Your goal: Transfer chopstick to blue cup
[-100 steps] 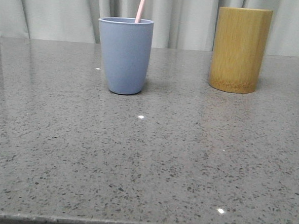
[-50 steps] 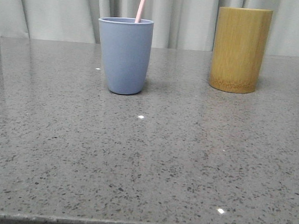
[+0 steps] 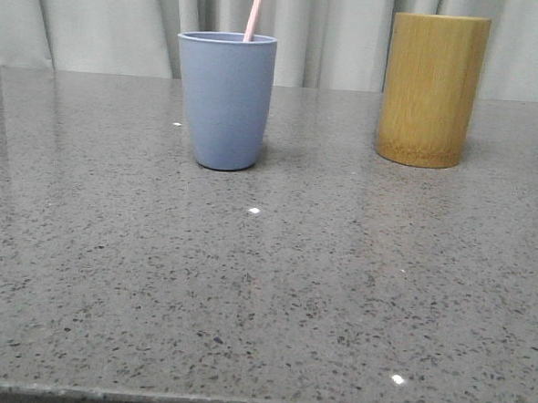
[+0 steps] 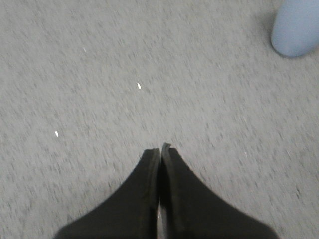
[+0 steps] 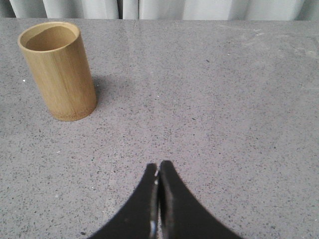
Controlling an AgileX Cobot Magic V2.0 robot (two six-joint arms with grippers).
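Beside bamboo cup (image 3: 433,88), chopstick (image 3: 254,11) stands inside blue cup (image 3: 224,98); left pincer (image 4: 160,150), right pincer (image 5: 158,169) closed, seemingly empty.

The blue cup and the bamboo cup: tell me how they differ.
The blue cup is matte grey-blue and tapers toward its base; the bamboo cup is yellow-brown with straight sides. The bamboo cup looks taller and wider. The blue cup holds the pink chopstick; the bamboo cup looks empty in the right wrist view. Both stand upright on the grey table, apart, without handles.
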